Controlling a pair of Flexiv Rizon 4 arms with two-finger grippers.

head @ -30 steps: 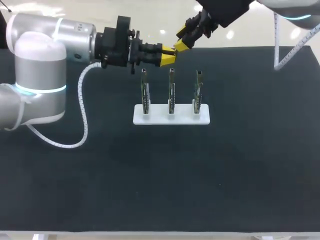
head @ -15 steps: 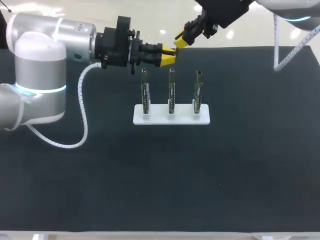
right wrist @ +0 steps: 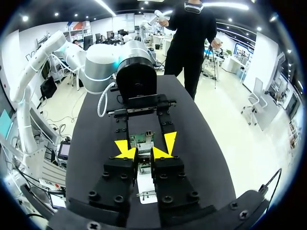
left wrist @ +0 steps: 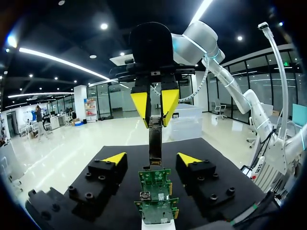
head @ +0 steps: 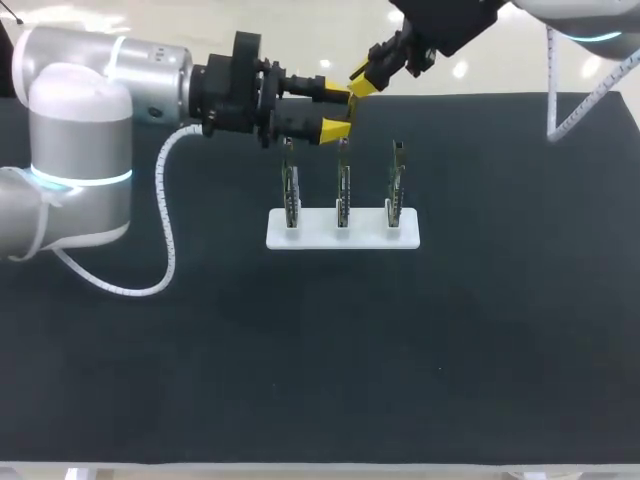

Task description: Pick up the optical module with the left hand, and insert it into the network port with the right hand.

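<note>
Robotics lab: left arm [head: 80,120], right arm [head: 450,20] over black table [head: 300,350]; 3 circuit boards [head: 343,185] upright in white holder [head: 320,233].

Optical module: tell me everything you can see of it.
The optical module is a slim, dark, metal-looking bar, hanging upright. The right gripper is shut on its top end. Its lower end sits between the open fingers of the left gripper, untouched by them, above the green circuit boards.

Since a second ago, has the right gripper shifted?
No. In the head view the right gripper still sits as far beyond the back edge of the white stand as it did.
</note>
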